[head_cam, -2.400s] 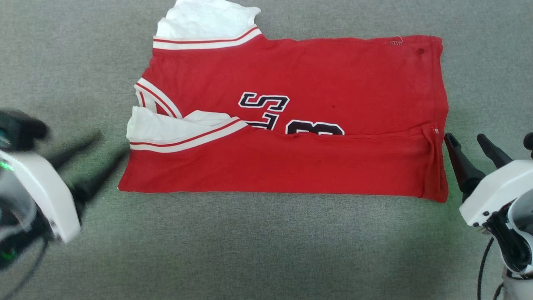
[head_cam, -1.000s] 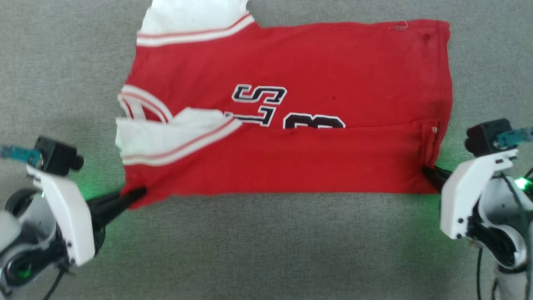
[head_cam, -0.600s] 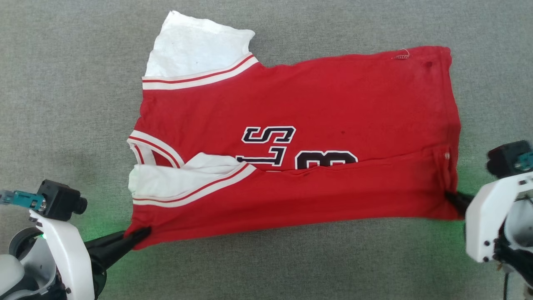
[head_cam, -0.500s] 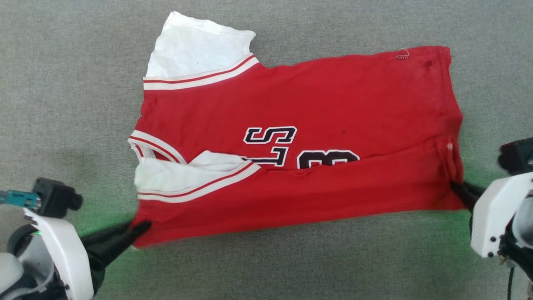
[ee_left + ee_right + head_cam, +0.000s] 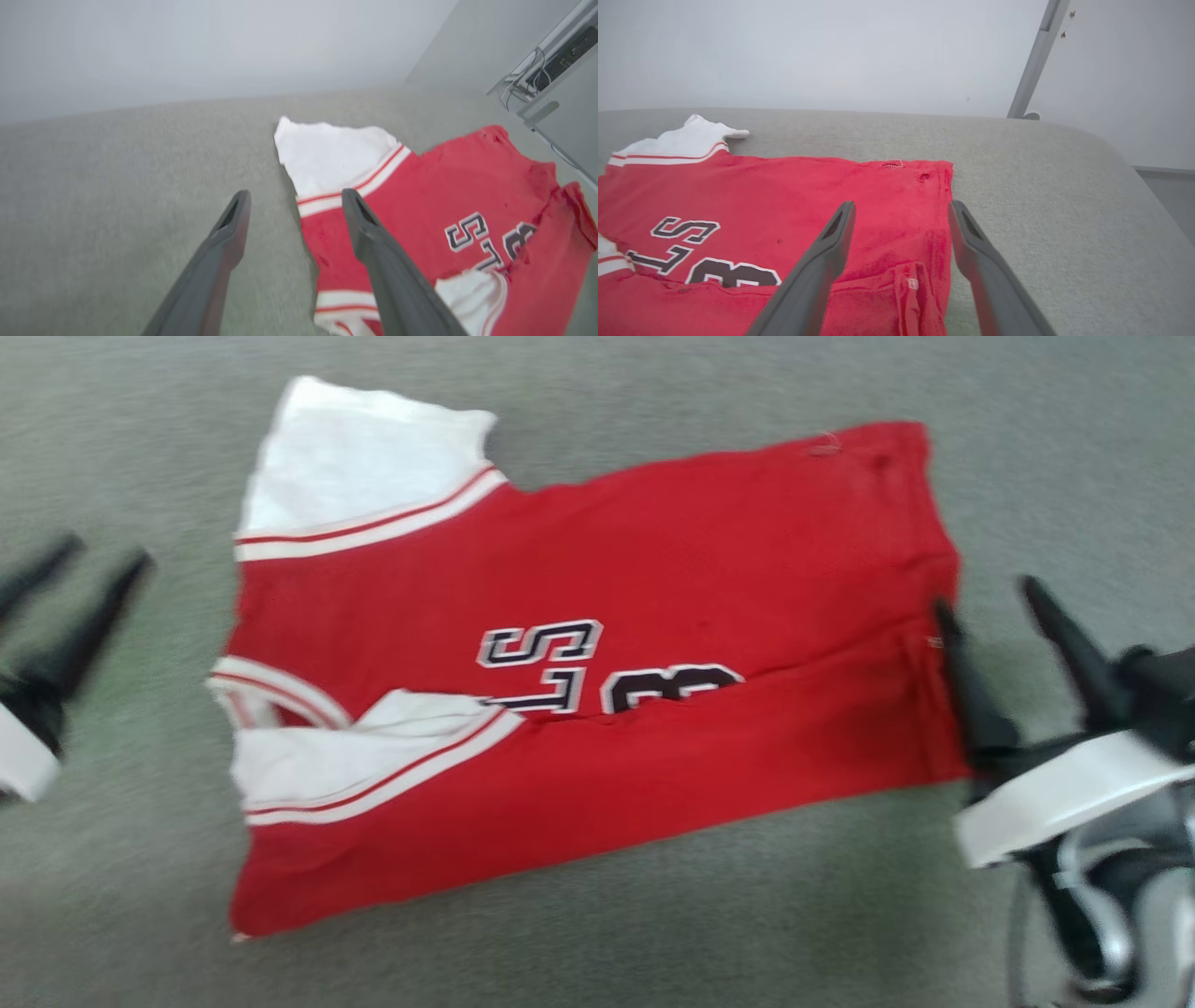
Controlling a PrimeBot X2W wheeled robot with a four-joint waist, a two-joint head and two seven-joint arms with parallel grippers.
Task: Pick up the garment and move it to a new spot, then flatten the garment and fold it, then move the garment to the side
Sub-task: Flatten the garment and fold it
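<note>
Your garment [image 5: 653, 569] lies spread flat on the grey bench [image 5: 597, 943]. Its near long side is folded up over the lettering, and one white sleeve points toward the far edge. Your left gripper [image 5: 103, 553] hangs off the collar end, jaws apart and empty, clear of the cloth. Your right gripper [image 5: 985, 595] is also spread and empty, and its fingers [image 5: 817, 266] straddle the hem toward the bench's right edge.

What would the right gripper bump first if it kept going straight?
Likely the red jersey: the right gripper is open over its hem edge, pointing along it, though how high is unclear.
</note>
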